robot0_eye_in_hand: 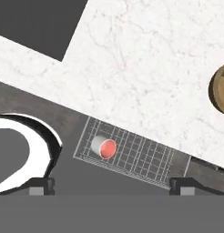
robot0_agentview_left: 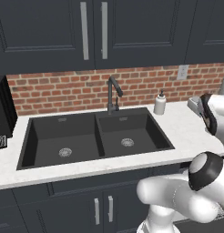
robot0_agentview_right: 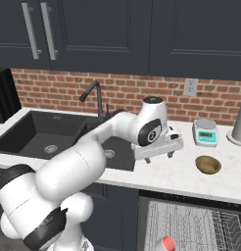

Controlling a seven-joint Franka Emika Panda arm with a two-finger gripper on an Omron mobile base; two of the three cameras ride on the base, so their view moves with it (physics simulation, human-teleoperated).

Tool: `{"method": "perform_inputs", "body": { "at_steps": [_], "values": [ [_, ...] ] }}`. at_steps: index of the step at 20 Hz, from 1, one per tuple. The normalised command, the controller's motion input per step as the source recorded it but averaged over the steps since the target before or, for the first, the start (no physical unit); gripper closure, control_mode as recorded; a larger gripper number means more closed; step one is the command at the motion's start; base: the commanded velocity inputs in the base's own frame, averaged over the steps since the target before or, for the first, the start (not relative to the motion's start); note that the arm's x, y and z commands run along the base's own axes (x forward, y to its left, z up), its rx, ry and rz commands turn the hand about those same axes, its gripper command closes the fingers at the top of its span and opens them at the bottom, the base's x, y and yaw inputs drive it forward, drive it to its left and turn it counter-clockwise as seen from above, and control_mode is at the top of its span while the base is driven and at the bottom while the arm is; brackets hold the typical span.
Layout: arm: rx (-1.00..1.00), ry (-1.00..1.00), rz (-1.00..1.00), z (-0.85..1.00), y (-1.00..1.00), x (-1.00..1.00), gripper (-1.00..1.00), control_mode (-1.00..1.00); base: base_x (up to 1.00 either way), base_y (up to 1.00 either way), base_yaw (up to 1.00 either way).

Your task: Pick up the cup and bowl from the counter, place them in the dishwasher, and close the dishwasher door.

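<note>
White marbled stone runs under my arm in the left base view: the counter (robot0_agentview_left: pixel 186 127) carries a black double sink (robot0_agentview_left: pixel 93 136) and a white pump bottle (robot0_agentview_left: pixel 160 103) by the brick wall. My wrist rises at the right edge, off beyond the sink, because the work lies on that side.

From the right base view, my pincer (robot0_agentview_right: pixel 159 156) hangs high above the counter's front edge, hand level, fingers pointing down. The small shallow dark-brown bowl (robot0_agentview_right: pixel 208 164) sits on the stone to the right of my pincer, near but apart. Behind it stand a little white kitchen scale (robot0_agentview_right: pixel 205 131) and a tall grey tapered vessel (robot0_agentview_right: pixel 239 122). Below the counter edge the silver-grey wire rack of the dishwasher (robot0_agentview_right: pixel 201 225) is pulled out, and the small pale cup with the red-orange inside (robot0_agentview_right: pixel 165 243) already lies in it, low and in front of me.

Looking down my own hand, my two dark tips (robot0_eye_in_hand: pixel 41 185) sit wide apart with nothing between them, so the pincer is empty and spread. The cup (robot0_eye_in_hand: pixel 104 147) lies on its side on the rack (robot0_eye_in_hand: pixel 141 157) between them and beyond, red mouth showing. The bowl (robot0_eye_in_hand: pixel 221 88) peeks in at the right edge. I judge the cup is done and the bowl comes next, which calls for a sideways reach; the dishwasher door I cannot make out.
</note>
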Motion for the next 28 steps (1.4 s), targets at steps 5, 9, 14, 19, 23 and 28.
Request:
{"method": "perform_inputs", "body": {
  "at_steps": [5, 9, 14, 19, 23, 28],
  "values": [
    [-0.14, 0.01, -0.11, -0.41, -0.44, 0.97, -1.00, -1.00, 0.00, 0.00, 0.00],
    [-0.23, 0.16, -0.38, -0.09, -0.60, 0.97, -1.00, -1.00, 0.00, 0.00, 0.00],
    [-0.14, 0.08, -0.35, 0.12, -0.45, 0.49, -1.00, -1.00, 0.00, 0.00, 0.00],
    [0.19, -0.01, -0.03, 0.00, -0.37, 0.00, -1.00, -1.00, 0.00, 0.00, 0.00],
    [0.20, -0.01, 0.02, 0.00, -0.48, 0.08, -1.00, -1.00, 0.00, 0.00, 0.00],
    [0.04, -0.06, 0.08, -0.12, -0.39, 0.31, -1.00, -1.00, 0.00, 0.00, 0.00]
  ]
}}
